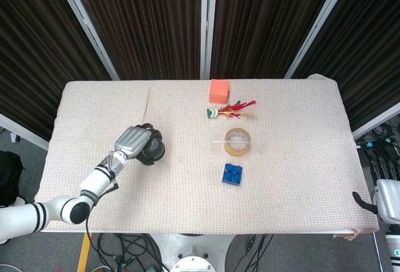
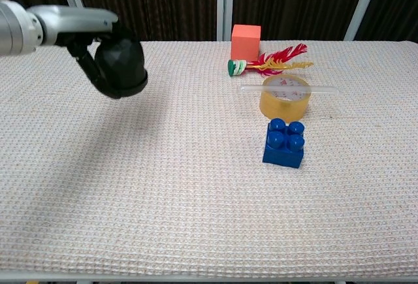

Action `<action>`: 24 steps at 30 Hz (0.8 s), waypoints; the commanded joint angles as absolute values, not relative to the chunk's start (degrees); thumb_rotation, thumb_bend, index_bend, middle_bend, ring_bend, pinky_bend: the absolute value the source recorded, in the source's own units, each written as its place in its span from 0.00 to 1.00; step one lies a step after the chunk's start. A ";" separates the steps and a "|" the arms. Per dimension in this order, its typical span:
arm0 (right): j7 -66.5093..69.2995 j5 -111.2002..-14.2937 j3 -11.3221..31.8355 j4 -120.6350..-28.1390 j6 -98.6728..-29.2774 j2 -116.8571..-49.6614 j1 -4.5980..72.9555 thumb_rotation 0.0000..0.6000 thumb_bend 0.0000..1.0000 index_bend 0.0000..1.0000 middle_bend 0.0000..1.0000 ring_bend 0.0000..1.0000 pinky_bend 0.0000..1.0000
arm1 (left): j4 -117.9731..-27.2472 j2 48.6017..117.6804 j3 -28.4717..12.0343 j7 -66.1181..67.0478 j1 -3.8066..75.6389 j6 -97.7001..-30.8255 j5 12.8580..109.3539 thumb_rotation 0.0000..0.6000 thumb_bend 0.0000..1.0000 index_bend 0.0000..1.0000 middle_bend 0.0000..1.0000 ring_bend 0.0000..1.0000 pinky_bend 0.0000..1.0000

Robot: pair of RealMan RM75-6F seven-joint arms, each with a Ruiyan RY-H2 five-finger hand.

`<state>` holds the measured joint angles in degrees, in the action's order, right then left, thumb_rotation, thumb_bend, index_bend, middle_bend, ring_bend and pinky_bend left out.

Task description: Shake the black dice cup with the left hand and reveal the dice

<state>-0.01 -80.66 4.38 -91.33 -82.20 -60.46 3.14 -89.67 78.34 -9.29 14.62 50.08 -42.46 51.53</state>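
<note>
My left hand [image 1: 132, 142] grips the black dice cup [image 1: 152, 151] over the left part of the table. In the chest view the left hand [image 2: 62, 26] holds the black dice cup [image 2: 120, 63] above the cloth, clear of it. No dice show. Only a dark bit of my right hand [image 1: 364, 201] appears at the table's right edge, and its fingers cannot be made out.
An orange cube [image 2: 245, 41], a red feathered shuttlecock [image 2: 268, 62], a roll of tape [image 2: 283, 96] with a clear straw across it and a blue toy brick [image 2: 285, 142] sit right of centre on the white woven tablecloth [image 2: 163, 186].
</note>
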 commanded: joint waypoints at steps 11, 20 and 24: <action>1.18 -80.30 4.65 -90.36 -82.47 -60.56 2.83 1.00 0.13 0.00 0.00 0.00 0.00 | -83.23 88.04 -11.18 12.30 55.32 -39.29 56.69 1.00 0.23 0.41 0.45 0.15 0.24; 1.74 -80.65 4.38 -90.08 -82.21 -60.66 2.78 1.00 0.13 0.00 0.00 0.00 0.00 | -82.84 91.81 -14.47 15.30 60.54 -41.40 57.84 1.00 0.22 0.41 0.45 0.15 0.24; 2.49 -80.70 4.38 -89.70 -81.95 -60.70 2.85 1.00 0.13 0.00 0.00 0.00 0.00 | -82.02 84.00 -12.83 15.80 56.59 -43.60 54.69 1.00 0.23 0.41 0.45 0.15 0.24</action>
<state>2.39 -80.70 4.39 -89.74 -82.01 -60.70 2.83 -82.77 89.46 -13.99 15.18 59.50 -41.80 56.97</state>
